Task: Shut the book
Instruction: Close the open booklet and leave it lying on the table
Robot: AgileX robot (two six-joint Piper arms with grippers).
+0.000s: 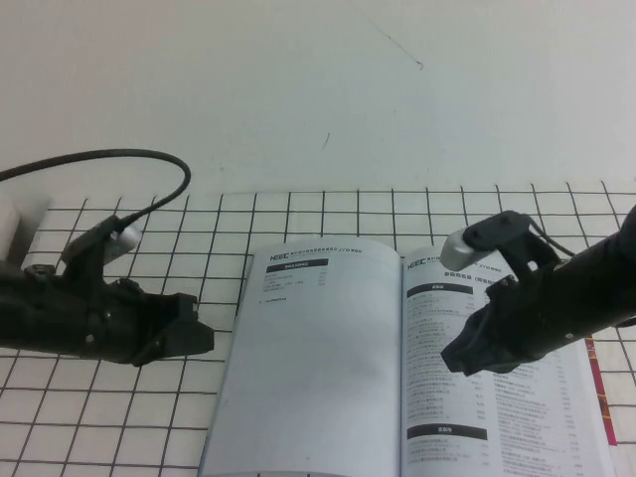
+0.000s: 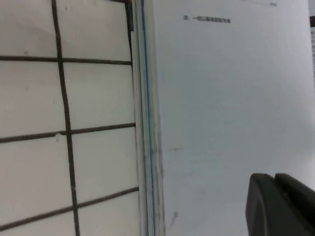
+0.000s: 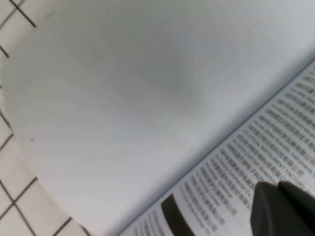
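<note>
Lying open, flat on grid mat (image 1: 119,437), centre-right: book (image 1: 328,378). Left gripper (image 1: 199,336) just beside left page's outer edge. Right gripper (image 1: 459,358) over right page. Apart or together: cannot tell for either. Risk: catching single thin page creases it; sideways push slides book. Spine runs away from robot, page tops at far end.

The left arm (image 1: 70,320) lies level along the left edge of the high view, its left gripper (image 1: 199,336) pointing toward centre. The right arm (image 1: 586,276) slants in from the right edge, its right gripper (image 1: 459,356) tipped downward just right of centre
</note>
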